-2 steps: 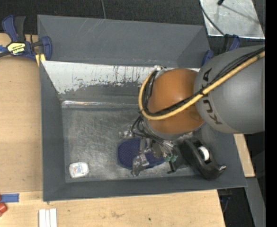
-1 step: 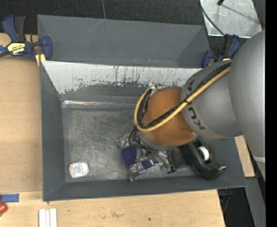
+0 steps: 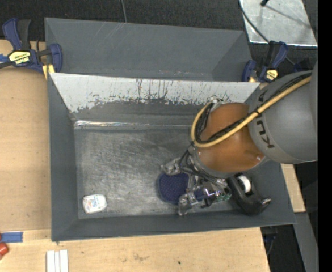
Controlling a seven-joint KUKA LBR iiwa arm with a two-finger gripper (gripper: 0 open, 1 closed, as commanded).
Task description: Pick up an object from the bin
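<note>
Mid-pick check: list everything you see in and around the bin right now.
bin: one, grey metal, middle of the view.
white pack: one, white with pale blue, lower left corner of the bin floor.
blue lump: one, dark blue, rounded, floor right of centre, next to the pincer.
black item: one, black with a white round part, lower right corner of the floor, partly under the arm.
arm: one, grey, with an orange cover, coming in from the right.
pincer: one, low in the bin between blue lump and black item.
</note>
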